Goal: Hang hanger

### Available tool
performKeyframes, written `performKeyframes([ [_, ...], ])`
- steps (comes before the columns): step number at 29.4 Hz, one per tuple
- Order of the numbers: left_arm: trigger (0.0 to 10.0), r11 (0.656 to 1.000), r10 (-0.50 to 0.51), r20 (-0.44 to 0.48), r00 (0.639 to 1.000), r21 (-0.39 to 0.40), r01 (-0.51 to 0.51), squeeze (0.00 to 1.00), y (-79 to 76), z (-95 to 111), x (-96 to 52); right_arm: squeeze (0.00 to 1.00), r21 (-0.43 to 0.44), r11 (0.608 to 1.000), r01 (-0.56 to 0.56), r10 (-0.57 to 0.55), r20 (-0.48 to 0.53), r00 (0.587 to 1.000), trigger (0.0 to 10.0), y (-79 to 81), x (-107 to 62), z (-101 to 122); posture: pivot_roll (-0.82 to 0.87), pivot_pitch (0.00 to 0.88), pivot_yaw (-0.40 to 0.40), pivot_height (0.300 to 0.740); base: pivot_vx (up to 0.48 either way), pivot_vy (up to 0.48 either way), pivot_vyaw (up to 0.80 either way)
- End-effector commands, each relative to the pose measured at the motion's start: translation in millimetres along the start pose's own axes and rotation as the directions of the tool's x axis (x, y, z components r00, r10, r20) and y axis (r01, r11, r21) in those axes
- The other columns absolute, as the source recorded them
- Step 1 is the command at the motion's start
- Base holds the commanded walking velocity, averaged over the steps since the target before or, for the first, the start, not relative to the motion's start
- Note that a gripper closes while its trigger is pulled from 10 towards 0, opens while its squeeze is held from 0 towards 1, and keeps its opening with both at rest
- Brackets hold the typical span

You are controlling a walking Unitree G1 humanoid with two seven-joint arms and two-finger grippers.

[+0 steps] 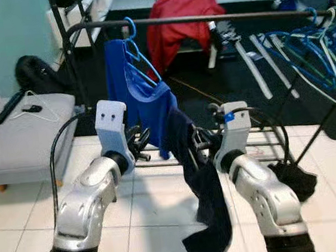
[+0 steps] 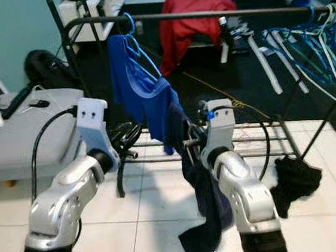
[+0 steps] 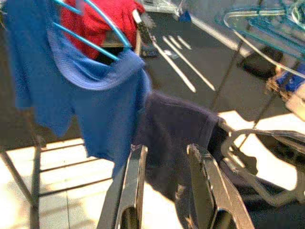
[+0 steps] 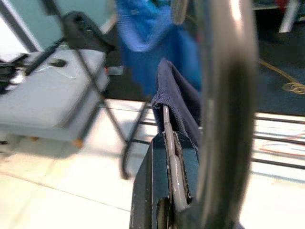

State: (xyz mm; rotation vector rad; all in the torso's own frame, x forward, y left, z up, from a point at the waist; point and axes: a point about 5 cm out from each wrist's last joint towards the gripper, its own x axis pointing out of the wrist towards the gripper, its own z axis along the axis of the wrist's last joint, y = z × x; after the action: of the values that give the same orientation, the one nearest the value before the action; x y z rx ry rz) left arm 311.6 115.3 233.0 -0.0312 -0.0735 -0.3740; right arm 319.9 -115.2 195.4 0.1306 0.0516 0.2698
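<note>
A blue hanger (image 1: 129,31) carrying a blue shirt (image 1: 134,93) hangs at the left end of the dark rack rail (image 1: 216,17). My right gripper (image 1: 201,140) is below that shirt and to its right. In the right wrist view, my right gripper (image 4: 171,143) is shut on a thin grey hanger (image 4: 167,129) with a navy garment (image 1: 207,188) draped over it, trailing toward the floor. My left gripper (image 3: 167,151) is open with nothing between its fingers. It points at the blue shirt (image 3: 90,100) and navy garment (image 3: 176,138) from just left of them.
Several blue and green empty hangers (image 1: 317,56) crowd the rail's right end. A grey padded bench (image 1: 19,135) stands at the left, a red garment (image 1: 184,22) lies behind the rack, and a black cloth (image 1: 297,178) lies by the rack's right leg. White tile floor is below.
</note>
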Motion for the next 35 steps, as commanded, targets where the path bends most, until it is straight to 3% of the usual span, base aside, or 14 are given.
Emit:
performKeyframes([
  [1, 10.0, 1.000, 0.003, -0.009, 1.000, 0.017, -0.003, 0.00, 0.5, -1, -1.2, 0.00, -0.002, 1.000, -0.018, 0.018, 0.009, 1.000, 10.0, 2.7, -0.1, 3, 0.01, 0.177, -0.027, 0.740, 0.000, -0.480, 0.00],
  [8, 10.0, 0.999, 0.012, 0.004, 1.000, -0.037, -0.012, 0.00, 0.9, -2, -3.0, 0.00, 0.000, 1.000, -0.005, 0.005, 0.005, 1.000, 10.0, 0.5, -2.9, 1, 0.01, 0.170, -0.017, 0.740, 0.000, -0.265, 0.00],
  [15, 10.0, 0.999, 0.039, -0.019, 0.999, 0.020, -0.039, 0.00, 5.9, -5, 1.7, 0.00, -0.015, 1.000, -0.003, 0.003, 0.003, 1.000, 10.0, -2.4, -2.2, 2, 0.01, 0.175, -0.010, 0.740, 0.000, 0.000, 0.00],
  [18, 10.0, 0.987, 0.150, -0.046, 0.988, 0.060, -0.147, 0.00, 24.0, -10, 2.6, 0.00, -0.077, 0.997, -0.026, 0.025, -0.018, 1.000, 10.0, -1.8, -1.6, 2, -0.01, 0.184, -0.009, 0.740, 0.000, 0.000, 0.00],
  [20, 10.0, 0.983, 0.165, -0.051, 0.985, 0.084, -0.160, 0.00, 27.9, -10, 3.1, 0.00, -0.100, 0.994, -0.034, 0.031, -0.028, 0.999, 10.0, -1.8, -1.1, 2, -0.01, 0.184, -0.009, 0.740, 0.000, 0.000, 0.00],
  [24, 10.0, 0.984, 0.121, -0.046, 0.992, 0.140, -0.113, 0.00, 28.3, -11, 4.6, 0.00, -0.112, 0.992, -0.058, 0.052, -0.057, 0.997, 10.0, -2.1, 0.0, -2, -0.01, 0.184, -0.011, 0.740, 0.000, 0.000, 0.00],
  [27, 10.0, 0.989, -0.057, -0.072, 0.996, 0.131, 0.066, 0.00, 15.6, -15, 3.0, 0.00, -0.134, 0.983, -0.127, 0.112, -0.119, 0.987, 10.0, -0.3, 0.4, -6, -0.02, 0.179, -0.005, 0.740, 0.000, 0.000, 0.00],
  [29, 10.0, 0.989, -0.057, -0.072, 0.996, 0.131, 0.066, 0.00, 15.6, -15, 3.0, 0.00, -0.134, 0.983, -0.127, 0.112, -0.119, 0.987, 10.0, -0.3, 0.4, -6, -0.02, 0.179, -0.005, 0.740, 0.000, 0.000, 0.00],
  [30, 10.0, 0.991, -0.053, -0.074, 0.996, 0.119, 0.062, 0.63, 16.1, -18, 4.0, 0.00, -0.149, 0.978, -0.148, 0.129, -0.133, 0.983, 10.0, 0.2, 1.2, -6, -0.02, 0.176, -0.005, 0.740, 0.000, 0.000, 0.00],
  [31, 10.0, 0.991, -0.053, -0.074, 0.996, 0.119, 0.062, 0.63, 16.1, -18, 4.0, 0.00, -0.149, 0.978, -0.148, 0.129, -0.133, 0.983, 10.0, 0.2, 1.2, -6, -0.02, 0.176, -0.005, 0.740, 0.000, 0.000, 0.00],
  [32, 10.0, 0.994, -0.057, -0.074, 0.996, 0.092, 0.064, 1.00, 15.0, -23, 4.6, 0.00, -0.157, 0.973, -0.168, 0.146, -0.141, 0.979, 10.0, 1.5, 1.5, -5, -0.02, 0.171, -0.004, 0.740, 0.000, 0.000, 0.00],
  [35, 10.0, 0.995, -0.058, -0.100, 0.993, 0.072, 0.065, 1.00, 11.2, -33, 5.3, 0.00, -0.166, 0.968, -0.191, 0.169, -0.138, 0.976, 10.0, 4.1, 1.4, -1, -0.03, 0.168, -0.003, 0.740, 0.000, 0.000, 0.00],
])
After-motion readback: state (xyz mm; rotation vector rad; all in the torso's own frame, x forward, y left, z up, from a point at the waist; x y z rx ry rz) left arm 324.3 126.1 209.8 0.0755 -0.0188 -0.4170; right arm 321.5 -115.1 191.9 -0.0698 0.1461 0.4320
